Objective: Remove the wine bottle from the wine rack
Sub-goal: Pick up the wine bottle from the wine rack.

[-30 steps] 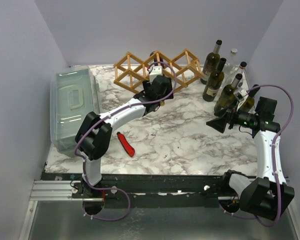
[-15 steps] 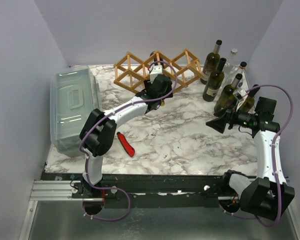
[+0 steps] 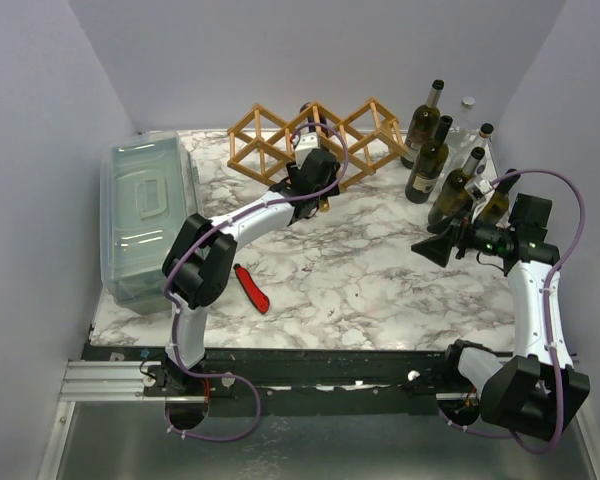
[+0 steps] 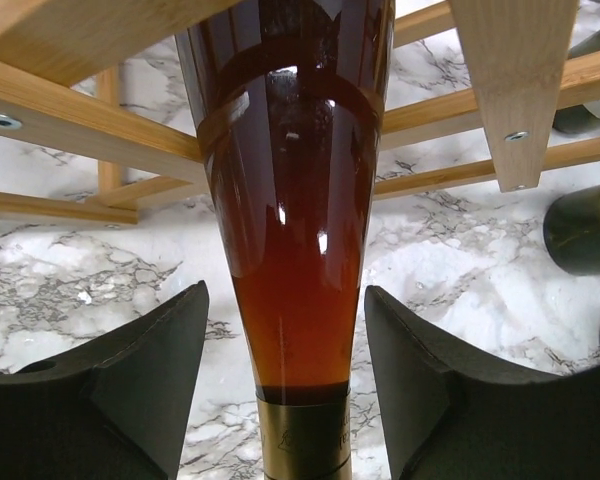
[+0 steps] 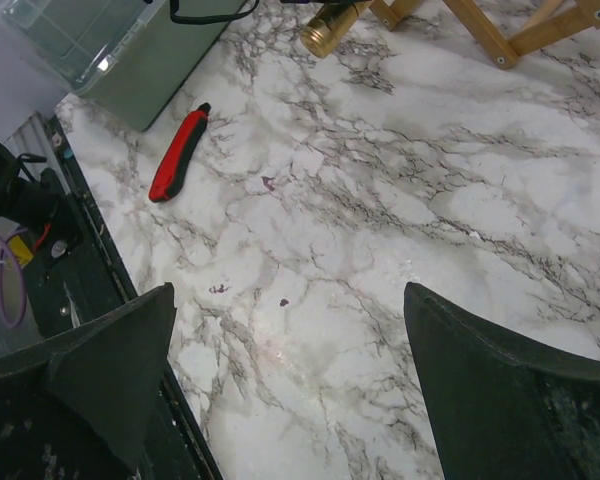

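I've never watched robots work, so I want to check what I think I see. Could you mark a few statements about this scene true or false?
1. The wine bottle lies in the wine rack. True.
2. The left gripper straddles the bottle's neck. True.
3. The right gripper holds a bottle. False: it is open and empty above the table.
4. The red knife lies on the rack. False: it lies on the table.

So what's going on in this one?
The left gripper is at the wine rack, its jaws straddling the neck of the amber wine bottle lying in it. It is not clamped yet: marble shows between one finger and the glass. The bottle is still in the rack. The right gripper hangs open over the table, near the standing bottles, holding nothing.
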Controlling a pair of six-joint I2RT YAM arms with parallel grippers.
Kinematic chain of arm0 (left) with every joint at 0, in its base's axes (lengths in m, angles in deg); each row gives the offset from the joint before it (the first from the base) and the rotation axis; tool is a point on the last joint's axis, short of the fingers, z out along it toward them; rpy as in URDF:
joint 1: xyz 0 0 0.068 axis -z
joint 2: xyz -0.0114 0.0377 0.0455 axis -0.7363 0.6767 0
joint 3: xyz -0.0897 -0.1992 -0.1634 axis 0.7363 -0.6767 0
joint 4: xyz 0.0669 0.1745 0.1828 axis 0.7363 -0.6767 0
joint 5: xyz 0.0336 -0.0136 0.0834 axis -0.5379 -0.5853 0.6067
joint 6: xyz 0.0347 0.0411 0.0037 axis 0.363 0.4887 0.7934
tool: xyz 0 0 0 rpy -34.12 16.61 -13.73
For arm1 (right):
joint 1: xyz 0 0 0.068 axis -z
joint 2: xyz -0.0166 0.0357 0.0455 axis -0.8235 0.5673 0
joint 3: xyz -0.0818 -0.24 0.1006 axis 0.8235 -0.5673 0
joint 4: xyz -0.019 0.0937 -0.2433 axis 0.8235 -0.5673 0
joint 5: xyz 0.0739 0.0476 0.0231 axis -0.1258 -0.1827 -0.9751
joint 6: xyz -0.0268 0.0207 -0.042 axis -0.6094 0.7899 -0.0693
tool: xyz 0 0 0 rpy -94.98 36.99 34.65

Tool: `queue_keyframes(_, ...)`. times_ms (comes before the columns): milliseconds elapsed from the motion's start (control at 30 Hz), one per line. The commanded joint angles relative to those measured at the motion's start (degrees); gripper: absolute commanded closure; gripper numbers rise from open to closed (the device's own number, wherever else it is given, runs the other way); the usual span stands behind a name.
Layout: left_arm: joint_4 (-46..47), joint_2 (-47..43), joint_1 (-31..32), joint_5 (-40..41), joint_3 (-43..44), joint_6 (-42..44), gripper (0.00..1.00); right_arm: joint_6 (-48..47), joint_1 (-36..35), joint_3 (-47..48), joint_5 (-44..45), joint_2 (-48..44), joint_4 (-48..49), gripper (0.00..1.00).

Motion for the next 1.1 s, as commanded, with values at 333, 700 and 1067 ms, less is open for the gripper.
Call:
queue_keyframes(333,-1.21,2.69,-0.46,-3.31,2.65,-2.35,0.38,-1.28,-0.62,0.86,1.17,0.4,-1.63,0.01)
queue_keyframes(700,-1.19,2.72,-0.56,-4.12,2.28,-2.79,0.49,-1.33,-0.9,0.96,1.72,0.51,-1.55,0.01)
queue_keyframes(1067,-1.12,1.67,-0.61,-4.65,1.79,-2.05,1.0,-1.54,-1.06,1.03,2.1,0.81,-1.63,0.01)
